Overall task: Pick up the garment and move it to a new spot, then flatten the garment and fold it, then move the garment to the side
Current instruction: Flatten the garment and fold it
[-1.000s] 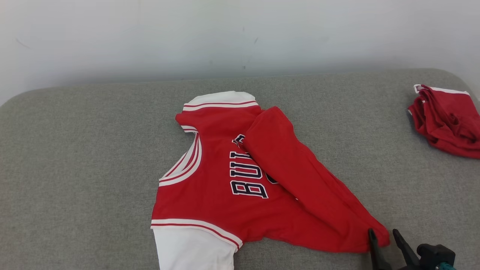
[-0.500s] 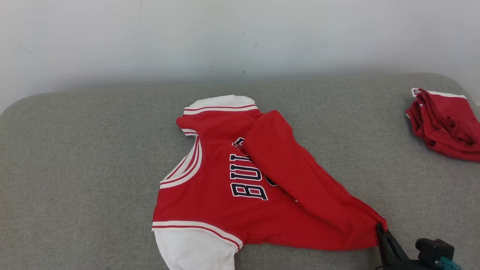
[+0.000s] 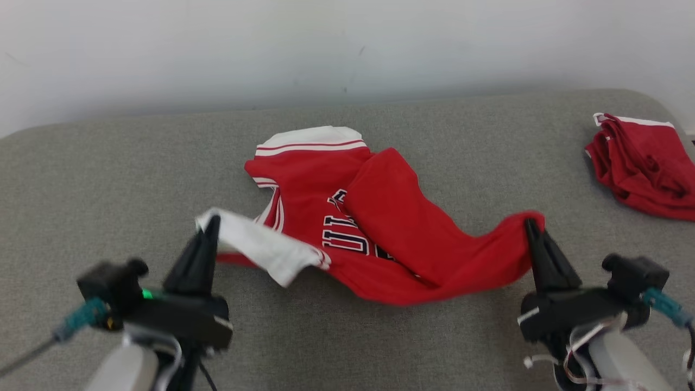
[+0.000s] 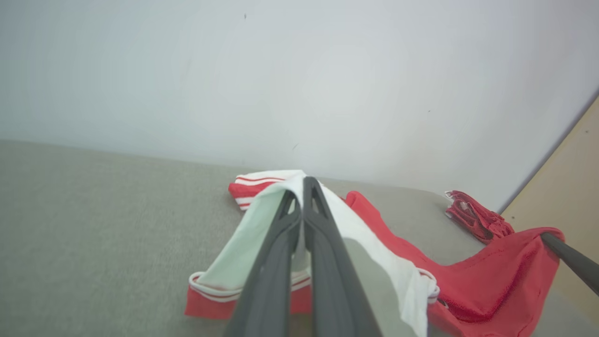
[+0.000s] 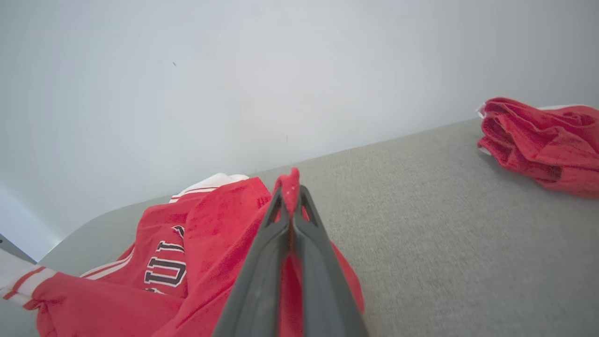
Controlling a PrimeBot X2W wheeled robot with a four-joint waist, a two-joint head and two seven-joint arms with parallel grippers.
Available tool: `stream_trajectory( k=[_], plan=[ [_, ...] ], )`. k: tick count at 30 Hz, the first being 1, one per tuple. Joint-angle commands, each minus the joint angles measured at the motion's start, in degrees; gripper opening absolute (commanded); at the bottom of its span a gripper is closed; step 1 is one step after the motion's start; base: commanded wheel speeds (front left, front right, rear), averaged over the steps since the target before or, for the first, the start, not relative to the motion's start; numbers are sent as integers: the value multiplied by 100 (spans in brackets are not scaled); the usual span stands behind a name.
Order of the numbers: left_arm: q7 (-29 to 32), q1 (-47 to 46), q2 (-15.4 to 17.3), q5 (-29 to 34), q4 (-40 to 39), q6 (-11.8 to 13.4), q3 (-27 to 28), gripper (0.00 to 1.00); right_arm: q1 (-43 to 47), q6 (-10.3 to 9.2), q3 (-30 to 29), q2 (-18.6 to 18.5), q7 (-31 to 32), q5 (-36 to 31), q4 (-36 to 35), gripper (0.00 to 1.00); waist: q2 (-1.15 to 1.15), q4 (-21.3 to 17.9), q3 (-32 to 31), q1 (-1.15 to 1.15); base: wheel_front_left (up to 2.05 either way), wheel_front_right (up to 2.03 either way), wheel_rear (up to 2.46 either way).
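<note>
left gripper (image 3: 212,221) and right gripper (image 3: 529,224): each has a pair of long dark grey fingers (image 4: 327,262) tapering to a point, with a slim triangular cut-out near the tip. each black block-shaped wrist housing (image 3: 184,320) carries a rounded black knob (image 3: 117,274) and a teal cable plug (image 3: 81,317); the left unit shows a small green light (image 3: 146,294). pale grey forearm (image 3: 122,369) below; loose white wires (image 3: 581,339) loop at the right wrist.

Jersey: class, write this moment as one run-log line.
left claw: shut on jersey sleeve | right claw: shut on jersey corner | jersey: near edge lifted
</note>
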Motion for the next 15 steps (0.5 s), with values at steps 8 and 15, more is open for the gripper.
stream_trajectory(
  k=[8, 15],
  plan=[
    [1215, -3292, 355, -500, 185, 9, 177, 0, -2646, -16, -142, -190, 833, 1299, 254, 0, 0, -125, 1467, 0, 0, 0, 0],
    [1586, -6422, 250, -172, 1449, 97, 209, 0, -5334, -15, -587, -186, 1460, 1816, 1065, 0, 0, -257, 2603, 0, 0, 0, 0]
  ],
)
